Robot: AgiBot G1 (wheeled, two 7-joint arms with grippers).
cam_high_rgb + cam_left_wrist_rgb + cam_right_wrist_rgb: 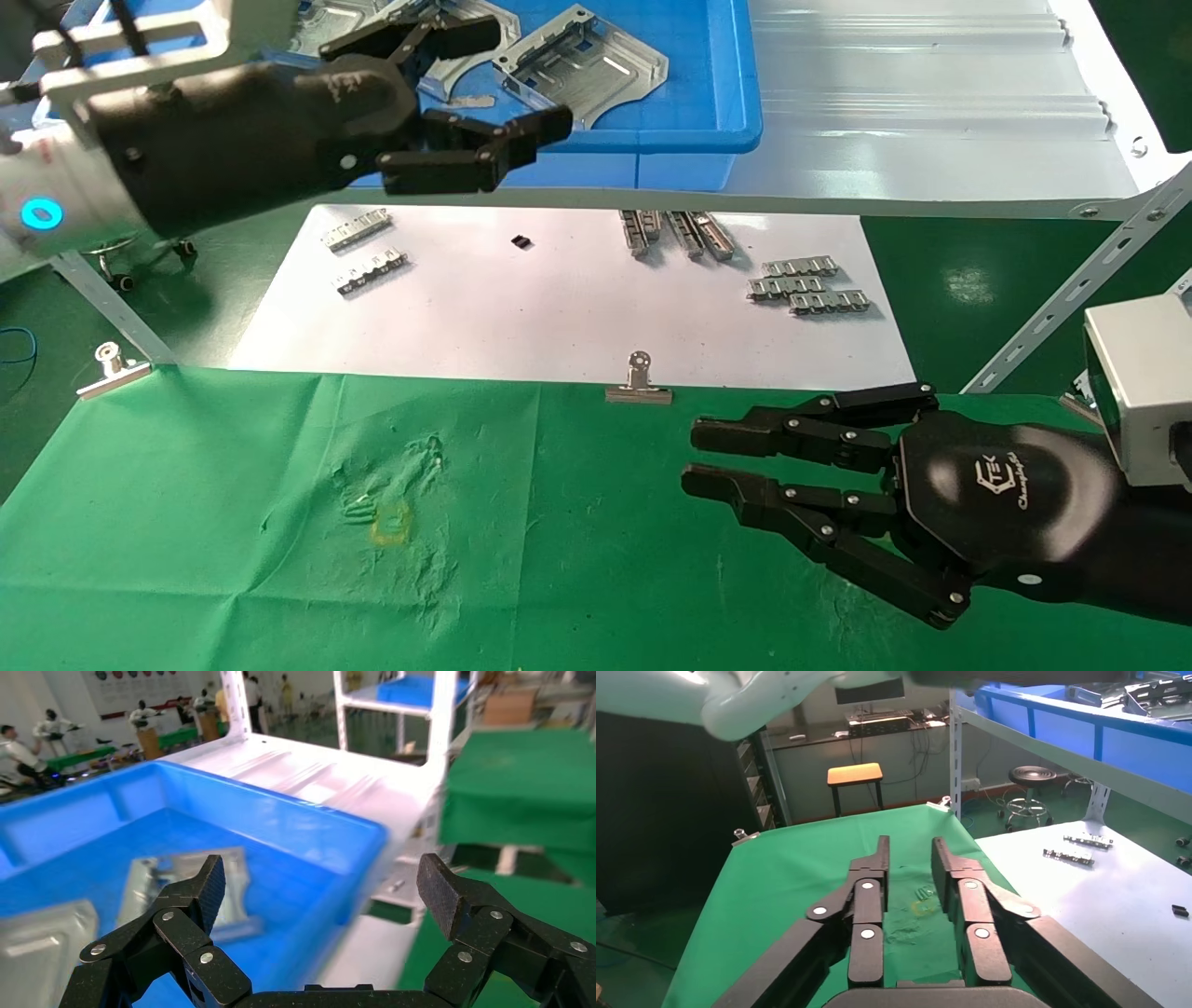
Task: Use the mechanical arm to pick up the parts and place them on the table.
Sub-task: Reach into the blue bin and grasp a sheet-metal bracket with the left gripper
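Shiny silver parts (582, 63) lie in a blue bin (708, 112) on the white shelf at the back. My left gripper (521, 79) is open and empty, raised over the bin's front rim; in the left wrist view it (323, 881) frames the bin's corner with a part (186, 888) inside. My right gripper (694, 457) hovers high over the green cloth table (233, 522) at the right, fingers a little apart with nothing between them; it also shows in the right wrist view (909, 850). The yellow mark (391, 522) lies left of it.
A white paper sheet (559, 308) behind the cloth holds small toothed strips (805, 287) and a black clip (521, 241). Silver binder clips (639, 380) pin the cloth's back edge. The shelf's angled struts (1071, 298) stand at the right.
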